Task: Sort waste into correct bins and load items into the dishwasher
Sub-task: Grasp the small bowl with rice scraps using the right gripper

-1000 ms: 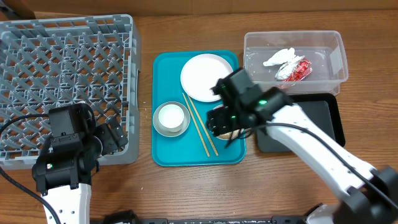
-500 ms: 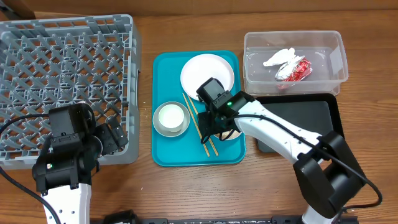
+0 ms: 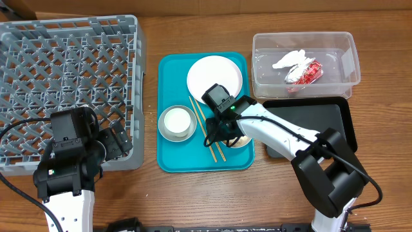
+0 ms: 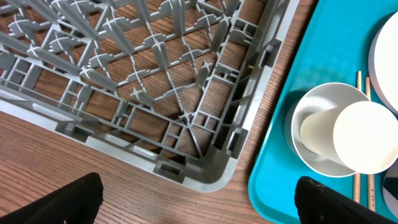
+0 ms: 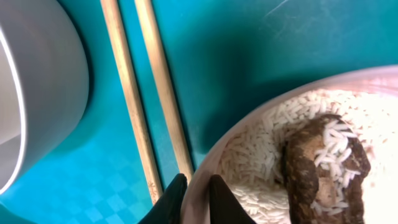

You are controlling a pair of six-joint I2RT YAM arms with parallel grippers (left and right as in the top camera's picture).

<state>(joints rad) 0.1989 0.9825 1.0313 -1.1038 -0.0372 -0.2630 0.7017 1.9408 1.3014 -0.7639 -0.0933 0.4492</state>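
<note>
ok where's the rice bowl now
The small bowl sits at the teal tray's near right corner in the overhead view, just right of the chopsticks, rim between the right claw's fingers.

Wooden table [image 3: 193,200]: rack [image 3: 64,64], teal tray [image 3: 170,71], tub [image 3: 302,34]

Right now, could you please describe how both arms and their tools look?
Both arms have white links and black joints. The right arm carries a black cable and a green light near its wrist; the left arm has a black cable too. The left tool and right tool have black fingers.
</note>
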